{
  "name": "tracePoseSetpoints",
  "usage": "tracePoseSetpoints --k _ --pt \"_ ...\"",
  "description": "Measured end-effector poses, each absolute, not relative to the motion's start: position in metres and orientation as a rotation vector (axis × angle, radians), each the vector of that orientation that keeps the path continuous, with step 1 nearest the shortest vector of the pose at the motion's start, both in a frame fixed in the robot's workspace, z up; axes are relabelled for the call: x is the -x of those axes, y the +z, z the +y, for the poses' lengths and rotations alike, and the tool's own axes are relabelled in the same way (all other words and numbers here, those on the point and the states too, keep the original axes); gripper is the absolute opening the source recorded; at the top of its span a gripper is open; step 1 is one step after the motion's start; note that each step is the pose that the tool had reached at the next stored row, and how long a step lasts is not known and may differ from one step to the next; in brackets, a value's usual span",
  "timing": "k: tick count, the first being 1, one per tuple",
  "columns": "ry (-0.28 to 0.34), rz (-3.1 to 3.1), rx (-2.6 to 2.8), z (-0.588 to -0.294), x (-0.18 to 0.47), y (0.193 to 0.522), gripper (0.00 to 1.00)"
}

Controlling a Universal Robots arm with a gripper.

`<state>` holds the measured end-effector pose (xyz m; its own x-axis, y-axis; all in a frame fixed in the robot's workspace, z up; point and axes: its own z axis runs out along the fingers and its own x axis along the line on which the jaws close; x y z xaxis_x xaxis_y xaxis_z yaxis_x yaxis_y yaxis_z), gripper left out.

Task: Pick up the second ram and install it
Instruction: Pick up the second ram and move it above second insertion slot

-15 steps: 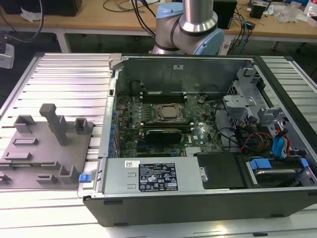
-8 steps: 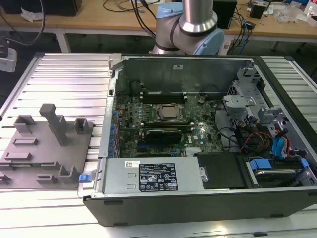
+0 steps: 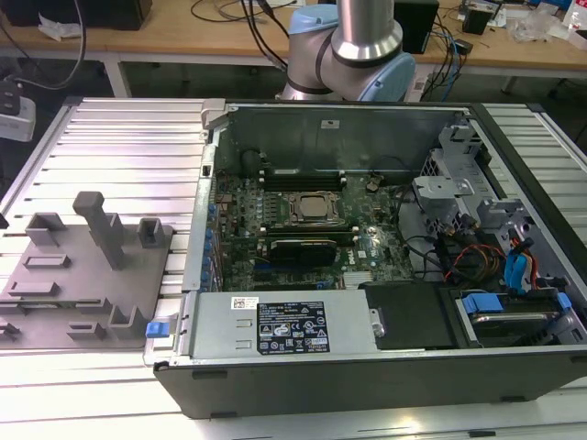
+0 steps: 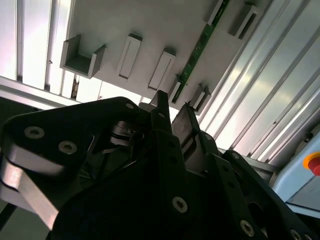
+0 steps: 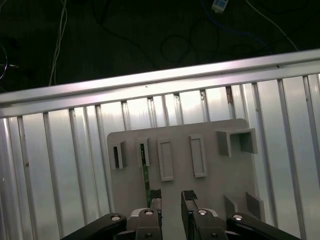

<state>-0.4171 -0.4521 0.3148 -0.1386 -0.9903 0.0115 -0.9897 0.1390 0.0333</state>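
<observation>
Your pincer (image 5: pixel 172 196) hangs over the gray tray (image 5: pixel 225 175), fingers (image 5: pixel 189 197) apart.
The RAM stick (image 5: pixel 145 172) stands in a slot near one finger.

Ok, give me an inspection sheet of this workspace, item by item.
Surface: slatted metal table.
Job's things: RAM stick standing in a slot of the grey holder plate; computer case open.
Clutter: black boxes, plastic bags and loose cables on the bench behind.
Grippers: gripper open, empty, over the holder plate beside the RAM stick.
Cables: coloured wires inside the computer case; black cables behind the arm.
Surroundings: wooden bench behind the table.
</observation>
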Motion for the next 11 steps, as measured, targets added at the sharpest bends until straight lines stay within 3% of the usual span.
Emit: tracePoseSetpoints --k 11 --pt "-0.027 -2.348 -2.041 -0.452 0.417 0.296 0.3"
